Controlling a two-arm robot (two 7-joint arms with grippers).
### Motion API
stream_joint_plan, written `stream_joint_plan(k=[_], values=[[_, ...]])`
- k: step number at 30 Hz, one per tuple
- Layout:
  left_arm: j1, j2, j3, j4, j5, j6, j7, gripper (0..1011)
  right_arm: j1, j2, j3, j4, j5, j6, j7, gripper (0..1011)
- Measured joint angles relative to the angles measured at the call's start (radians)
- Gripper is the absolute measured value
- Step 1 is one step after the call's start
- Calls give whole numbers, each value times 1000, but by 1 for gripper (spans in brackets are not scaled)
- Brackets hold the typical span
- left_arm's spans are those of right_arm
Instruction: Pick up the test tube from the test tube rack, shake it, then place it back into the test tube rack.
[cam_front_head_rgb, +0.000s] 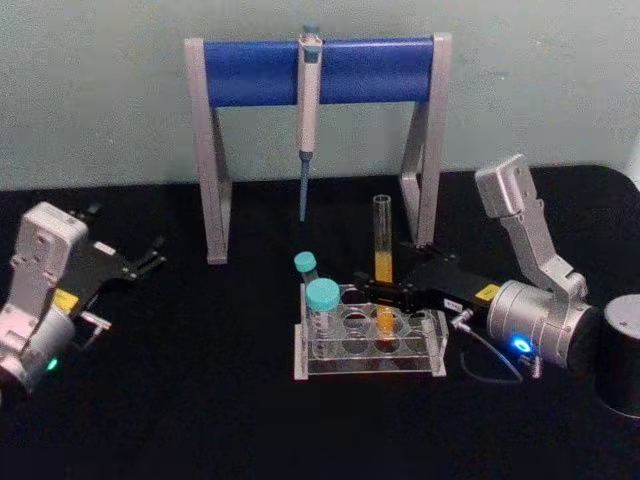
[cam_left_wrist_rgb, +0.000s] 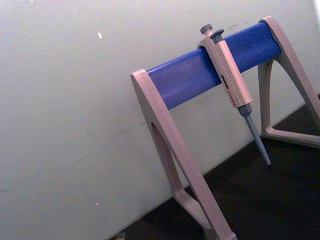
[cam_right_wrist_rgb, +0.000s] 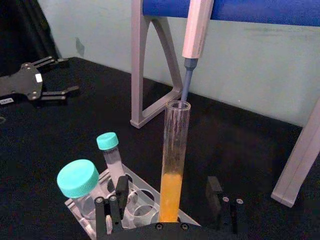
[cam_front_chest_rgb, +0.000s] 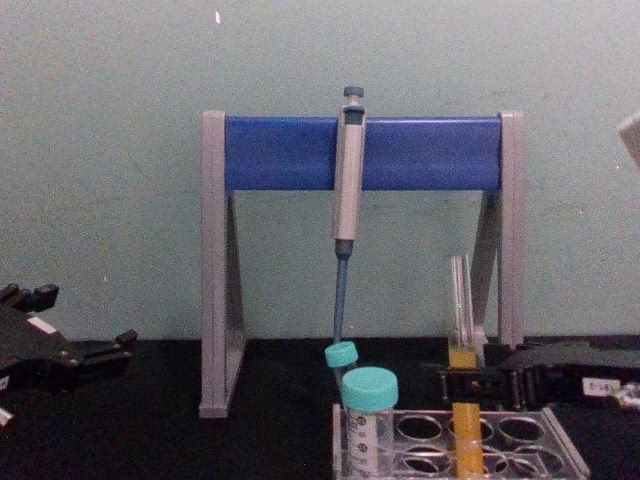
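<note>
Both fingers wide: left gripper (cam_front_head_rgb: 154, 256) over black table (cam_front_head_rgb: 200, 400), right gripper (cam_front_head_rgb: 378, 292) straddling test tube (cam_front_head_rgb: 383, 230); pale wall (cam_front_head_rgb: 100, 90).

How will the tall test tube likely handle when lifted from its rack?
The test tube looks like smooth, thin glass: probably slippery and fragile. Uncapped, with orange liquid low down, it likely spills if tilted far.

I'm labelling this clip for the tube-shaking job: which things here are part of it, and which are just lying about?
Part of the job: test tube, standing in the test tube rack; right gripper, open around it.

Lying about: pipette on the pipette stand; two teal-capped tubes in the rack; black cylinder far right; left gripper, idle on the left.
</note>
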Motion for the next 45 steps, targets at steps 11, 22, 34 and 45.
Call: stream_joint_plan(k=[11,22,34,45], values=[[0,0,0,0,0,0,0,1002,31,-26,-16,49,-26,-15,3,1000],[0,0,0,0,0,0,0,1001,42,-39,-19,62,-42,-25,6,1000],[0,0,0,0,0,0,0,1001,42,-38,-19,62,-40,-23,6,1000],[0,0,0,0,0,0,0,1001,42,-37,-18,62,-39,-22,6,770]])
